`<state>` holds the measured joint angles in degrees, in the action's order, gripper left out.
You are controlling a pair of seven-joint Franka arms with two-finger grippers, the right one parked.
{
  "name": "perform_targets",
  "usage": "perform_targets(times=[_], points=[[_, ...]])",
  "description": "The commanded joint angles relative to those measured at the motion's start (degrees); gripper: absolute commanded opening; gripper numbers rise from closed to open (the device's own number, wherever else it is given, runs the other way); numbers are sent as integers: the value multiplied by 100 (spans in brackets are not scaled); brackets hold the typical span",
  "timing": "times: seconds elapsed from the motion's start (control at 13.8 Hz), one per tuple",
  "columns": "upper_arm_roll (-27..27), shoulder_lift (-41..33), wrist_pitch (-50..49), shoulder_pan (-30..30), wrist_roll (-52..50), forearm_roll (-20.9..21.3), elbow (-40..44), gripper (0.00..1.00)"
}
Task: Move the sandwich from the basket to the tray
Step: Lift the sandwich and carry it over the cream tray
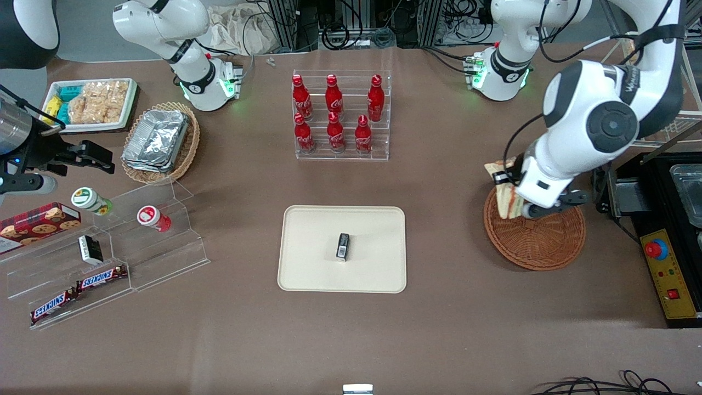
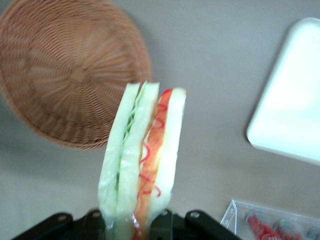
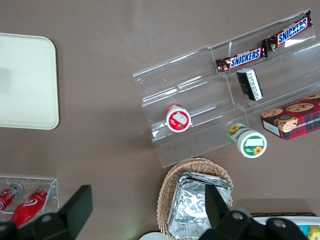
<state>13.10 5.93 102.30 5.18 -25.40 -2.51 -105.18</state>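
sandwich (image 2: 142,160) in gripper (image 2: 132,222) above basket (image 1: 540,241)

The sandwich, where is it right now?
The sandwich is clamped in the gripper, lifted high above the basket's edge at the working arm's end of the table, not yet over the tray.

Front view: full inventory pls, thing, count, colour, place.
sandwich: 1, white bread, red and green filling, held above basket
basket: 1, reddish-brown, working arm's end
tray: 1, cream, table centre
small box: 1, black, on tray
cola bottles: 6, red, clear rack farther from camera than tray
foil containers: stack, silver, tan basket, parked arm's end
Snickers bars: 2, brown, clear stand
gripper: 1, black, shut on sandwich, over basket
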Motion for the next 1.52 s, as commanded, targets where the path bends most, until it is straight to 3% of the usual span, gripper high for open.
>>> perform_targets(times=[0.0,0.14,0.29,0.43,0.58,0.87,1.01,1.08,1.23,1.3,1.45], points=[[569,539,306,-34,387,5,427,0],[921,830,956,18,343,49,358,0],[923,1146,1239,429,-94,136,419,0],[931,1419,1598,721,-542,766,428,0],[931,1875,2107,914,-1228,1102,559,0],[923,3447,2365,1178,-1397,1604,1857,0],[878,3914,2496,1302,-1450,1640,2342,0],[878,4012,2688,1293,-1424,1675,2361,5],[870,4162,3198,1284,-1433,1885,2309,44],[817,4249,3252,1293,-1450,1930,2309,70],[747,4268,3244,1302,-1459,1948,2309,86]])
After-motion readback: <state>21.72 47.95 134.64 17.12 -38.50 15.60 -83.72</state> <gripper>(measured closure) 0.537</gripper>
